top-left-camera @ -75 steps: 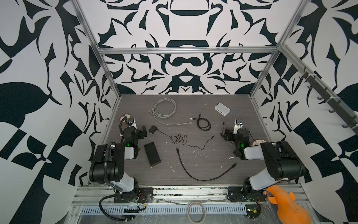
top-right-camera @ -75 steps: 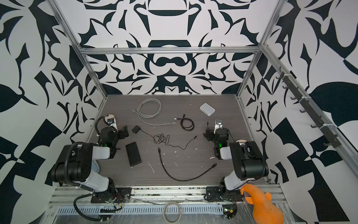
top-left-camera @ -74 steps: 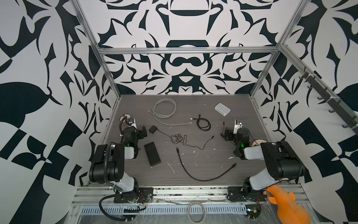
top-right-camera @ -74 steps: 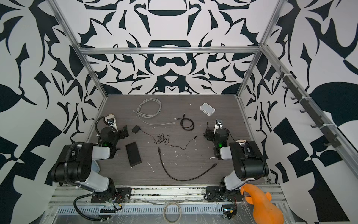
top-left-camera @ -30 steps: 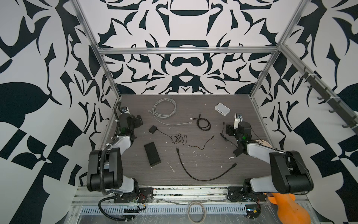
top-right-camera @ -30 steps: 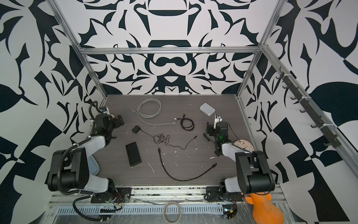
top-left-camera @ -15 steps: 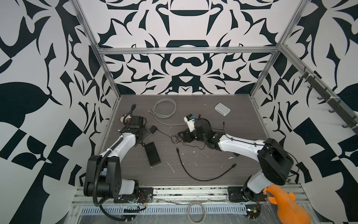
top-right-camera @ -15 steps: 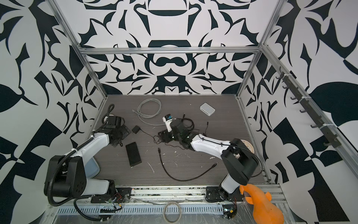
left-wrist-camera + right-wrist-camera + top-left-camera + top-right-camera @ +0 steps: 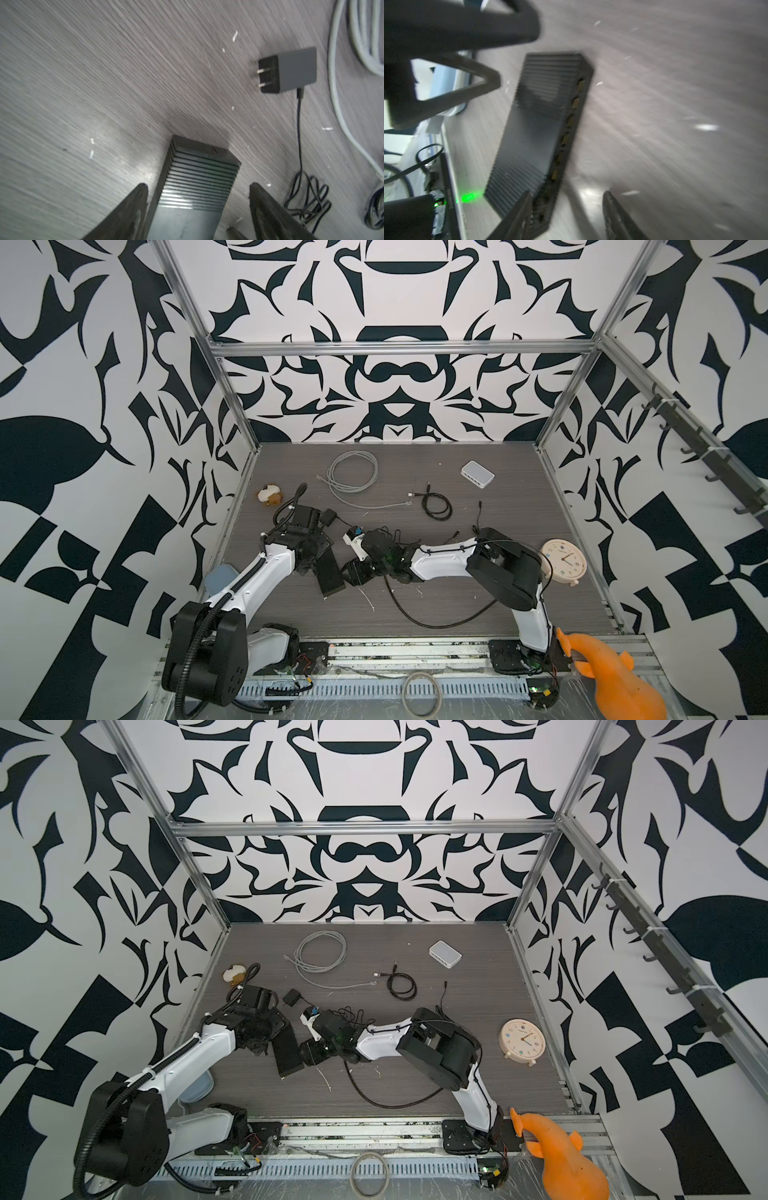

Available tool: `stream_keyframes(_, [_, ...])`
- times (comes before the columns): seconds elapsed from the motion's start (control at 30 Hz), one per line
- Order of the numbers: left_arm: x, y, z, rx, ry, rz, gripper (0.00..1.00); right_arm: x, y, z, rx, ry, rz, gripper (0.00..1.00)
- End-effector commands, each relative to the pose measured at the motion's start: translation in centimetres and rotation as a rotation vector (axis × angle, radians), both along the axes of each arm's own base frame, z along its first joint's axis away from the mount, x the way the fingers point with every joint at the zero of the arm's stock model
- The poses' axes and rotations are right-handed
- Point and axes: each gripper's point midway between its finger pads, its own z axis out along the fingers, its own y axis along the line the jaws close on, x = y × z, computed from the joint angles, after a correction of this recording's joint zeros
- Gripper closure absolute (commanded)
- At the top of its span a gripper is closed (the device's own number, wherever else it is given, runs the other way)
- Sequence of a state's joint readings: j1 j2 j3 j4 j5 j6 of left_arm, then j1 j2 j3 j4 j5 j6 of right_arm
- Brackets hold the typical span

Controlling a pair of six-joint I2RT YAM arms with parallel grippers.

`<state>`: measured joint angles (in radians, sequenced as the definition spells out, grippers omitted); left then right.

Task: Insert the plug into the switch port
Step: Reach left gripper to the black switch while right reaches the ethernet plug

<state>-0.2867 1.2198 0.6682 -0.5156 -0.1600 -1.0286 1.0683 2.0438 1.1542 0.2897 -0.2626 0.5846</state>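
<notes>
Since the earlier frames both arms have been carried from their folded rest at the sides of the table (image 9: 519,497) to its left-centre, and both pairs of jaws have been narrowed somewhat; the black switch (image 9: 330,572) lies where it lay, flat on the table, ribbed face upward. The left gripper (image 9: 197,185) is seen in its wrist view astride one end of the switch, jaws open wide, one finger almost at the side wall and the other clearly apart; nothing is yet clamped. The right gripper (image 9: 566,192) is set at the opposite end, beside the row of ports (image 9: 571,120), jaws moderately open; a dark blurred line, a shadow on the table, runs between them, and no grip on the black cable is shown. The plug itself cannot be made out; it is judged to lie at the cable's end, under the right gripper in both top views.

The step in hand is judged to be bracing and pick-up; the switch should be clamped squarely across its width by the left gripper before any push is made; the plug should be taken just behind its head, aligned with one port, and pressed straight in.
</notes>
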Motion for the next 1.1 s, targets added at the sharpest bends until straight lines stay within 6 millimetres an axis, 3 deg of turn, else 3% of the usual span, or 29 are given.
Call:
stream_keyframes(0.0, [-1.4,-1.3,-1.6,-0.018,0.059,-0.009,0.23,0.4,1.4,4.2,0.122,-0.019,-0.009,0.45])
stream_keyframes(0.13, [-0.4,-2.9,-2.2,-0.050,0.058,-0.063,0.27,0.7,-0.5,4.3,0.084,-0.020,-0.034,0.46])
stream_keyframes(0.4, [2.9,-5.0,-1.2,-0.002,0.025,-0.258,0.30,2.7,-9.9,3.4,-0.129,-0.073,-0.181,0.43])
stream_keyframes(0.5, [2.8,-3.7,0.4,0.095,0.057,-0.273,0.27,2.9,-12.0,3.7,-0.153,-0.076,-0.194,0.43])
stream_keyframes(0.6, [1.9,-0.9,2.1,0.220,0.051,-0.253,0.23,2.9,-12.7,4.1,-0.174,-0.098,-0.183,0.41])
stream_keyframes(0.7, [0.2,0.3,1.4,0.207,0.091,-0.239,0.22,3.2,-12.6,4.5,-0.178,-0.112,-0.180,0.40])
stream_keyframes(0.87, [-2.0,0.5,-1.5,0.170,0.151,-0.198,0.19,3.7,-11.3,5.7,-0.138,-0.107,-0.157,0.37])
stream_keyframes(1.07, [-1.5,-1.4,-3.1,0.053,0.107,-0.198,0.26,3.8,-10.4,5.0,-0.146,-0.090,-0.124,0.41])
